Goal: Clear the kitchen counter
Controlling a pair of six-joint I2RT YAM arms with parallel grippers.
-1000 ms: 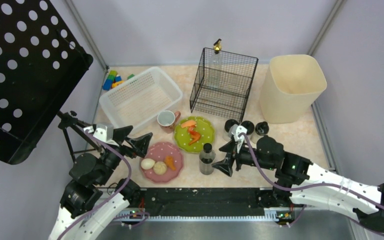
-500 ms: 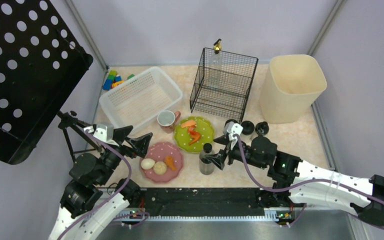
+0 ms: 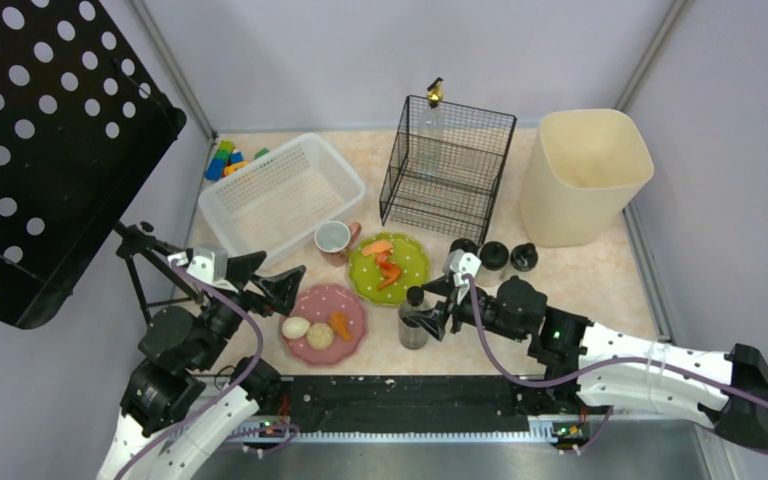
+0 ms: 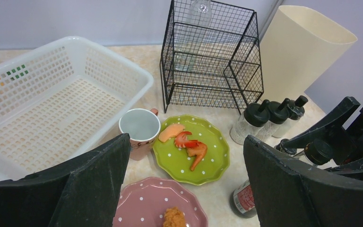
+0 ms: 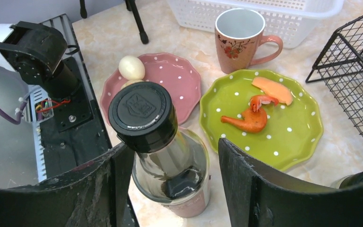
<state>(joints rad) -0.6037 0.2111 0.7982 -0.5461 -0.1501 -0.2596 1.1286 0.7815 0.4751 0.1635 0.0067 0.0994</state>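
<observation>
Right gripper (image 5: 174,147) sits with jaws apart, straddling the clear glass bottle with the black screw cap (image 5: 144,111). The fingers flank its shoulder and I can't confirm contact on either side.

Risks, my read:
- The bottle is tall, narrow and smooth glass. If one finger lands first it gets shoved and could tip onto the pink polka-dot plate (image 5: 179,80) just beside it, or toward the near edge.
- Closing on the tapered shoulder could let it slide down out of the grip, so closing lower on the straight body looks safer.
- A tilted lift could clip the green scalloped plate (image 5: 307,137) holding the orange food scraps.
- The white egg (image 5: 131,67) on the pink plate rolls if that plate is bumped.

Left gripper (image 4: 186,141) is also spread wide, holding nothing, hovering near the pink plate.

The kitchen counter (image 3: 580,270) is a beige-pink marbled slab with metal rails, running from the arm bases to the back wall. It's crowded:
- Near: bottle and both plates.
- Mid: pink floral mug (image 5: 240,38) and three small black-capped shakers (image 4: 253,120).
- Far: white plastic mesh basket (image 4: 99,52), black wire rack (image 4: 212,56) and beige plastic bin (image 4: 302,52).

Nothing looks cleared yet.
</observation>
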